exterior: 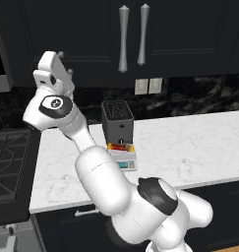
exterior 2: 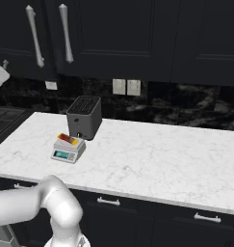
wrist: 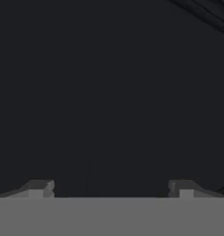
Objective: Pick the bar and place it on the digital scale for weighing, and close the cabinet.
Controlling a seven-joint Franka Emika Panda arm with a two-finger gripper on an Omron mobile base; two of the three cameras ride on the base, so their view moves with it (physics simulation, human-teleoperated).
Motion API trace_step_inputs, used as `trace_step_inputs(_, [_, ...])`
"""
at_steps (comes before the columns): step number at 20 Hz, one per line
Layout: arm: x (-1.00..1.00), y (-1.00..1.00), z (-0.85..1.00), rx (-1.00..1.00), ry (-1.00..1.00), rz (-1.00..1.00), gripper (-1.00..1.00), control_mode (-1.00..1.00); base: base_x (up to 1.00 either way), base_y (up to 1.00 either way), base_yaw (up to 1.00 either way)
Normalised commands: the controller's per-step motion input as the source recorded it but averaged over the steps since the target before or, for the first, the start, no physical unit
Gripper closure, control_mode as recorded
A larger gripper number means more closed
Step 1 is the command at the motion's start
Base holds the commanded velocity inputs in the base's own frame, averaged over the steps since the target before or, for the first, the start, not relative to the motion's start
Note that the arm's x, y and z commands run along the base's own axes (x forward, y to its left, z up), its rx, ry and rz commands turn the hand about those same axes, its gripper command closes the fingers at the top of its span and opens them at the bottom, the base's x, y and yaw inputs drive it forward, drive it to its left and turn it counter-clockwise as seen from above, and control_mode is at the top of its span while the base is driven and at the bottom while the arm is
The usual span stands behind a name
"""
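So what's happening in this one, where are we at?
The bar already lies on top of the digital scale, which sits on the white counter in front of a dark grey slotted box. The arm is raised up and to the left, with the gripper open, empty and facing a flat black surface at close range. The cabinet doors look shut in both base views, handles side by side.

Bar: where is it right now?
The bar lies on the digital scale, on the counter's left part in the right base view, just in front of the dark slotted box.
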Motion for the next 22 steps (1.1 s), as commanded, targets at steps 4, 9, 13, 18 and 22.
trace_step_inputs(4, [0.80, -0.73, 0.07, 0.06, 0.09, 0.01, -1.00, -1.00, 0.00, 0.00, 0.00])
trace_step_inputs(9, [0.95, -0.73, 0.00, 0.06, 0.16, 0.05, -1.00, -1.00, 0.00, 0.00, 0.00])
trace_step_inputs(13, [1.00, -0.84, 0.00, 0.08, 0.18, 0.18, -1.00, -1.00, 0.00, 0.00, 0.00])
trace_step_inputs(18, [0.99, -0.84, -0.04, 0.11, 0.09, 0.35, -1.00, -1.00, 0.00, 0.00, 0.00])
trace_step_inputs(22, [0.87, -1.00, -0.28, 0.12, 0.02, 0.42, -1.00, -1.00, 0.00, 0.00, 0.00])
